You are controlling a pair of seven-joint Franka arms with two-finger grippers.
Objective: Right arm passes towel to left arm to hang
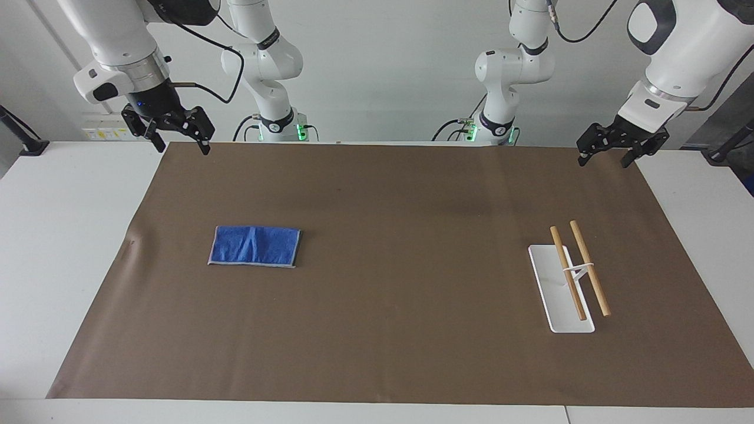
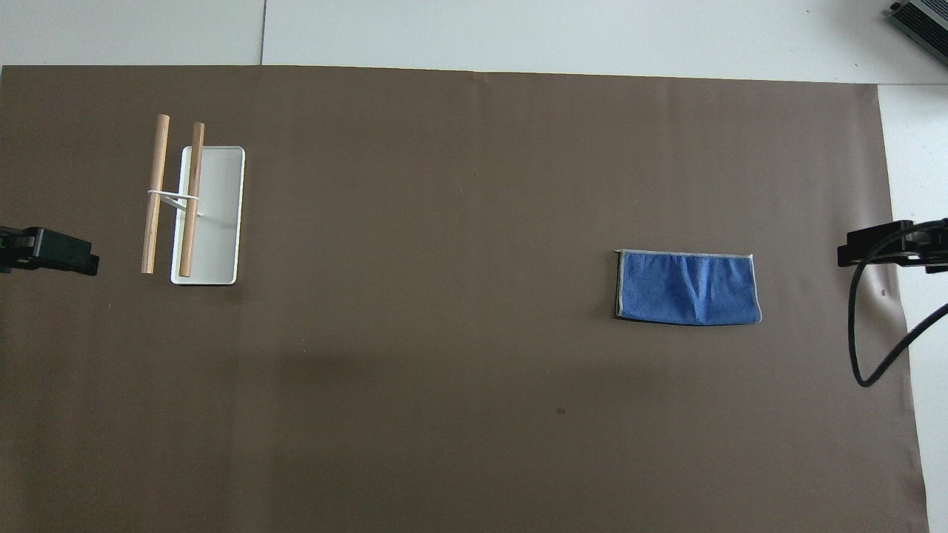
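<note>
The right gripper (image 1: 178,136) is held in the air with its fingers spread apart and empty, over the middle of the brown mat's side edge at the right arm's end of the table. The left gripper (image 1: 607,152) is likewise held raised, open and empty, over the middle of the mat's side edge at the left arm's end. The towel (image 1: 254,246) is found lying flat on the mat, folded, toward the right arm's end, well apart from both grippers. A white rack (image 1: 560,288) with two wooden rods (image 1: 579,272) is seen standing on the mat toward the left arm's end.
</note>
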